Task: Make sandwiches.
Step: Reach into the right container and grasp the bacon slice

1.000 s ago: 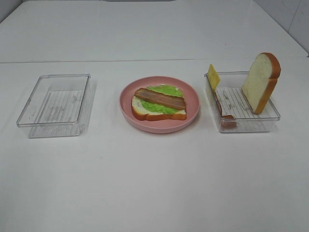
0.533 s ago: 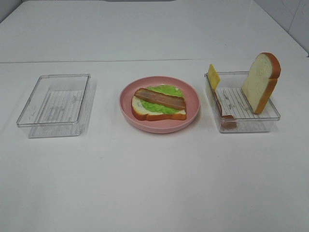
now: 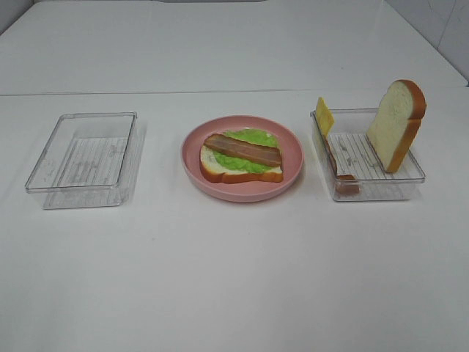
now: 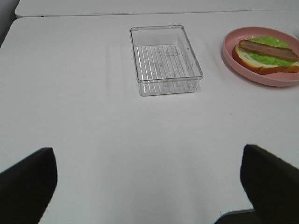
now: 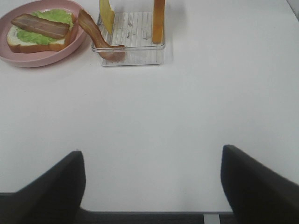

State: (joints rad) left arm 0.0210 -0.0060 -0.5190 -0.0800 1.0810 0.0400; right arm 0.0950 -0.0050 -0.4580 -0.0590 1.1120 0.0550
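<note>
High view, sandwich: half-built sandwich (image 3: 242,160) on the plate (image 3: 242,195) at mid-table, bacon (image 3: 243,150) uppermost; no cheese or top slice on it yet.
High view, supplies: the right tray (image 3: 381,189) holds the cheese (image 3: 324,116) and spare slice (image 3: 396,128), both standing on edge against its walls, and a spare strip (image 3: 341,174) along its plate-side wall.
High view, handling: likely light, soft toy pieces. The slice looks best pinched across the crust at its top, the cheese by the corner above the rim; thin cheese may slip.
High view, room: the table (image 3: 234,279) is open all round; the left tray (image 3: 77,189) is bare; neither arm is in sight.
Left wrist, hand: left gripper (image 4: 149,186) is spread wide, nothing between its jaws, well short of the left tray (image 4: 166,86).
Right wrist, hand: right gripper (image 5: 152,186) is spread, holding nothing, well short of the right tray (image 5: 133,58).
Right wrist, edges: the spare strip (image 5: 96,37) drapes over the tray rim toward the plate (image 5: 42,59); it could snag a reach for the cheese (image 5: 106,13) just beside it.
</note>
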